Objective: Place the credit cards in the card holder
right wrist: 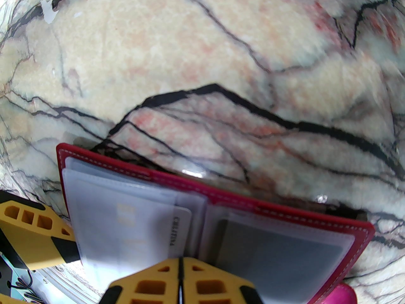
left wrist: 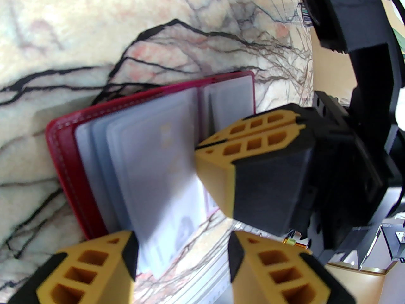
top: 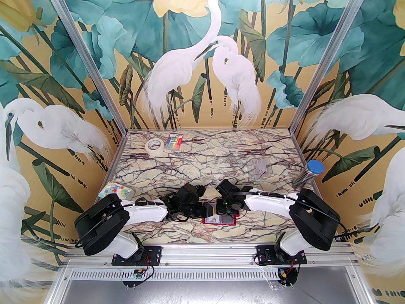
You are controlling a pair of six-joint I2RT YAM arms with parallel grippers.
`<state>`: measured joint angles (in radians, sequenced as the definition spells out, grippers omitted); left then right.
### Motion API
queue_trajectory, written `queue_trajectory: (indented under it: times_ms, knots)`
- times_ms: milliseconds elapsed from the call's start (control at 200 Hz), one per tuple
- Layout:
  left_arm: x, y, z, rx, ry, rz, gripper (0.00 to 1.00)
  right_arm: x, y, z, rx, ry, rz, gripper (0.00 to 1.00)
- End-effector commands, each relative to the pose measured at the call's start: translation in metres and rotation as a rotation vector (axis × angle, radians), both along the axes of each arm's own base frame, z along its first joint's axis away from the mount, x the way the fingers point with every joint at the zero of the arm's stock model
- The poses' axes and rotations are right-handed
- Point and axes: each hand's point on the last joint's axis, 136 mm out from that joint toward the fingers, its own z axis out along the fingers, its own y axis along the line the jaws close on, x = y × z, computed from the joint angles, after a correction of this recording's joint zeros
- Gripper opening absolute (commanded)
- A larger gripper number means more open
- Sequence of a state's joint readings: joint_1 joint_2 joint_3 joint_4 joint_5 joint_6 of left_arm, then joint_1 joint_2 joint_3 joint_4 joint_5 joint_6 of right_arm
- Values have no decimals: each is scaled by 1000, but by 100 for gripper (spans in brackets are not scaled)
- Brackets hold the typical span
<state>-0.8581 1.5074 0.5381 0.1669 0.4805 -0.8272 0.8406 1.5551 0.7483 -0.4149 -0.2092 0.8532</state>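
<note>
Lying open like a book at six o'clock on the veined marble-pattern table point(top: 205, 157), the small dark red leather-look card holder point(right wrist: 284, 209) shows you its clear sleeves. A pale grey-lilac plastic credit card point(right wrist: 126, 230) sits part-way in a sleeve of one page, its free end sticking out past the holder's edge. A dark card point(right wrist: 278, 258) shows through the sleeve of the other page.

Your right gripper point(right wrist: 180, 280) has its jaws together, tips at the pages by the fold. Your left gripper point(left wrist: 182, 264) has its jaws apart, with the lilac card's free end lying between them. One finger is at the card's edge, and bare table shows between the card and the other finger.

Farther out, in the top view, you have:
- a roll of cream masking tape point(top: 154, 146) at eleven o'clock
- a rainbow-striped packet point(top: 175, 142) just beside it
- a small clear plastic case point(top: 258, 167) at two o'clock
- a clear tube with a blue lid point(top: 311, 171) at three o'clock
- a colourful patterned pack point(top: 118, 190) at nine o'clock
</note>
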Motion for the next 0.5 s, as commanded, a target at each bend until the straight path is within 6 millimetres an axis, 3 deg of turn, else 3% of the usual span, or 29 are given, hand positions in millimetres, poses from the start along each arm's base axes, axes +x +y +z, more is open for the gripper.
queue_trajectory:
  times_ms: [0, 245, 495]
  knots:
    - [3, -14, 19, -78, -21, -14, 52, -5, -5, -3, -11, 5, 0, 9]
    - [3, -18, 23, -87, -26, -17, 52, -1, -6, 13, 9, -34, -13, 19]
    - [1, -29, 32, -112, -44, -48, 52, 4, -17, 34, 12, -91, -47, 22]
